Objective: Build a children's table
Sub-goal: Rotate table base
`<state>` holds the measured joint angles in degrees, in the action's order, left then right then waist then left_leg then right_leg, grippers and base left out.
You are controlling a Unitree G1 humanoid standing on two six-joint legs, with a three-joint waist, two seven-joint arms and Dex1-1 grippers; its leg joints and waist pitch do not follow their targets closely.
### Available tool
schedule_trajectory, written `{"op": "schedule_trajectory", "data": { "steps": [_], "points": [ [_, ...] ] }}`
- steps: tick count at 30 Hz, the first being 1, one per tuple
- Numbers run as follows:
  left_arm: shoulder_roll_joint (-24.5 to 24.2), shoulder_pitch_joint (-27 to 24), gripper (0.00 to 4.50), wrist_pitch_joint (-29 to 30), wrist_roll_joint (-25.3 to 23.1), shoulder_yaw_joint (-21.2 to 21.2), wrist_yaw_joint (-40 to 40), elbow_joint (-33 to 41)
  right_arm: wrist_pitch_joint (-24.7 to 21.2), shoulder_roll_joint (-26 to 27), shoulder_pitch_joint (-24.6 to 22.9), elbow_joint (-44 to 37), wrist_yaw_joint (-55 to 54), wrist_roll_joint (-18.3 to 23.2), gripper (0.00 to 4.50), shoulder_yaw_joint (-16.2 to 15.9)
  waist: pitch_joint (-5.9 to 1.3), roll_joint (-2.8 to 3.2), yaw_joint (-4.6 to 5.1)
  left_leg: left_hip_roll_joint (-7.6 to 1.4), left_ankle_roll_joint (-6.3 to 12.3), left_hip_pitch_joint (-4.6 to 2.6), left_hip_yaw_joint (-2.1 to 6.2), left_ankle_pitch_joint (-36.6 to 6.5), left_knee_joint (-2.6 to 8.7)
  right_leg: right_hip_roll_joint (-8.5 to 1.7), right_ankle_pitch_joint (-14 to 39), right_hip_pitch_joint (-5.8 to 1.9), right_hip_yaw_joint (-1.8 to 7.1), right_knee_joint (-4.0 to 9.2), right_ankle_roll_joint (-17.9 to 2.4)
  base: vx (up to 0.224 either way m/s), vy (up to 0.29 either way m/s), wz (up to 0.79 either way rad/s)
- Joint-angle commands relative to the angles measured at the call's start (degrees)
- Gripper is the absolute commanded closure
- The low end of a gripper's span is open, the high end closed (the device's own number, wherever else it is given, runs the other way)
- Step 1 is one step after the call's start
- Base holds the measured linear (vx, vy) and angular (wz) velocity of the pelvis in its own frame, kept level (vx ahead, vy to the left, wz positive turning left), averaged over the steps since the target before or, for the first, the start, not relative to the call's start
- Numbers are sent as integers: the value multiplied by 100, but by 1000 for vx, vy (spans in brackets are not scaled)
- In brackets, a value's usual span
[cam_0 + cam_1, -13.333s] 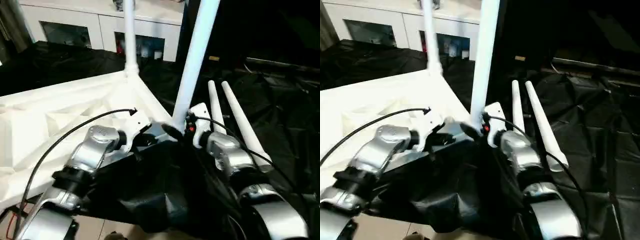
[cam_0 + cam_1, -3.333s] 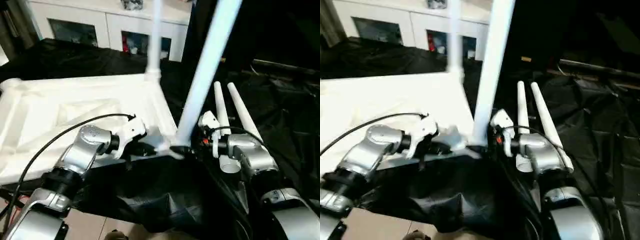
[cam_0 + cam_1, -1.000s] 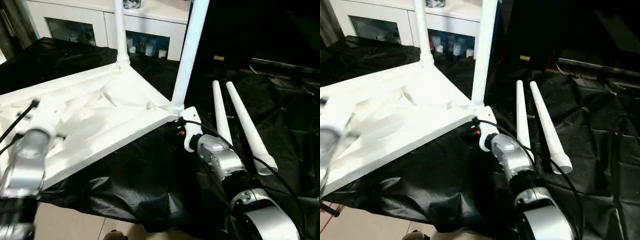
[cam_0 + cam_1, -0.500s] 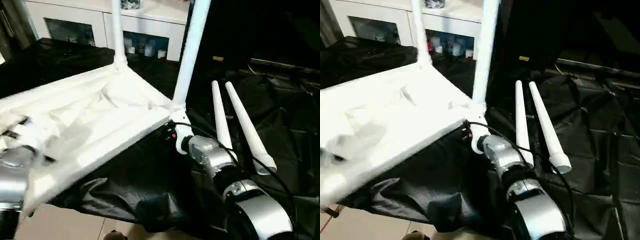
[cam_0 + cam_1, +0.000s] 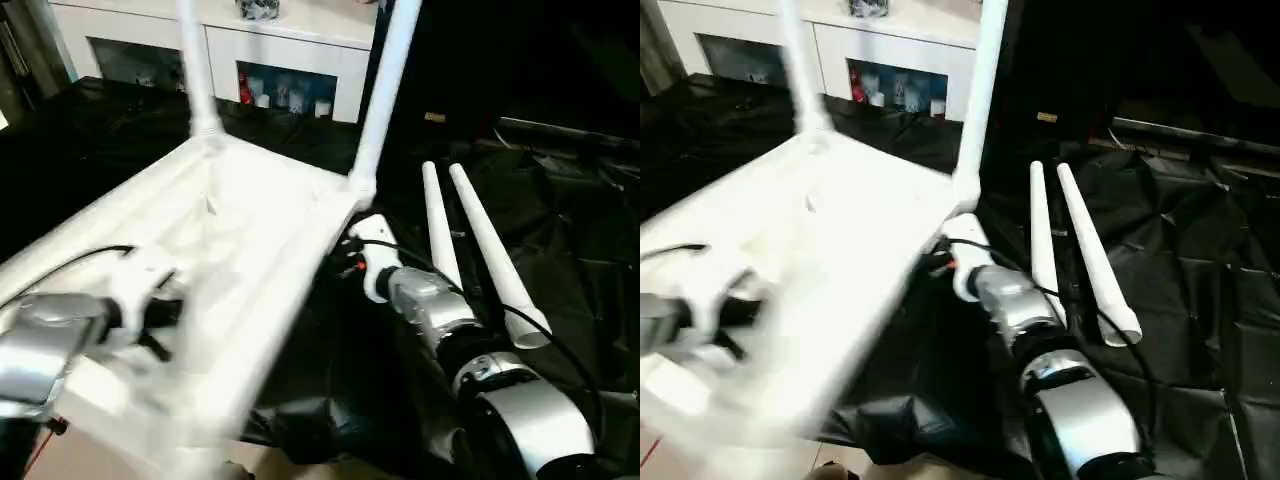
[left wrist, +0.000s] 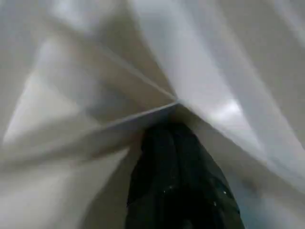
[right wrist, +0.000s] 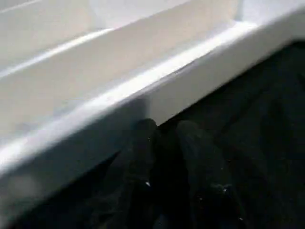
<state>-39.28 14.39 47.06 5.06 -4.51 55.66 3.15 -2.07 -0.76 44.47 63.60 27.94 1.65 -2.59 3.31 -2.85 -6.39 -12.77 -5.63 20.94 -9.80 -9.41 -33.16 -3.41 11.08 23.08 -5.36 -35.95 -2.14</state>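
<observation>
Table top (image 5: 250,230): I've got it upside down on the black sheet (image 5: 560,240), two legs (image 5: 385,90) standing up in the far corner sockets.
Spare legs (image 5: 480,250): two, lying side by side on the sheet off to the right.
Left gripper (image 6: 178,143): fingers fully closed, tips gripping a rib of the underside.
Right gripper (image 7: 164,131): fingers nearly together at the table's edge, can't tell if they're gripping it.
Background: white cabinet (image 5: 270,60).

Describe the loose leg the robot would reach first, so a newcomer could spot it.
Start at the upturned white tabletop with two legs standing in its far corners. To its right, on the black sheet, lie two loose legs side by side, just beyond the right forearm. The one meant is the inner leg, nearer the tabletop, partly hidden by the forearm, while the outer leg shows its open round end.
</observation>
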Motion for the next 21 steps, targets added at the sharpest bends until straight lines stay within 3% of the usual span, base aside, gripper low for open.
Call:
{"op": "schedule_trajectory", "data": {
  "steps": [1,7,11,12,13,21],
  "points": [
    [241,405,450,-127,301,-334,343,156,93,105,113,42,66,8,388,-47,-362,164,19,-83,-235,-105,12,-1439,406,-469,1040,-266,369,424,-1003,0,0,0],
    [741,1169,450,-169,371,-552,319,-233,148,96,90,66,65,-21,433,-41,-382,138,52,-50,-207,-56,-3,-1123,374,-448,736,-316,364,391,-1023,0,0,0],
    [1157,1849,450,-855,-90,-568,-299,-1420,190,109,80,78,69,-58,442,-16,-388,145,58,-45,-164,-47,5,-1085,367,-445,716,-331,358,399,-1001,0,0,0],
    [1221,1977,450,-992,-179,-553,-456,-1694,192,109,77,69,70,-60,442,-17,-393,182,44,-42,-178,-78,2,-1194,355,-449,853,-317,361,420,-951,0,0,0],
    [1271,2115,450,-1202,-276,-554,-625,-2030,196,107,74,55,72,-62,442,-14,-386,161,51,-36,-165,-65,7,-1239,363,-446,961,-326,355,447,-911,0,0,0],
    [1488,2598,450,-2482,-747,-558,-1742,-3688,254,0,46,-155,-40,-19,442,82,-417,174,39,-63,-132,-64,25,-1140,352,-459,737,-329,350,418,-953,0,0,0]
  ]
}}
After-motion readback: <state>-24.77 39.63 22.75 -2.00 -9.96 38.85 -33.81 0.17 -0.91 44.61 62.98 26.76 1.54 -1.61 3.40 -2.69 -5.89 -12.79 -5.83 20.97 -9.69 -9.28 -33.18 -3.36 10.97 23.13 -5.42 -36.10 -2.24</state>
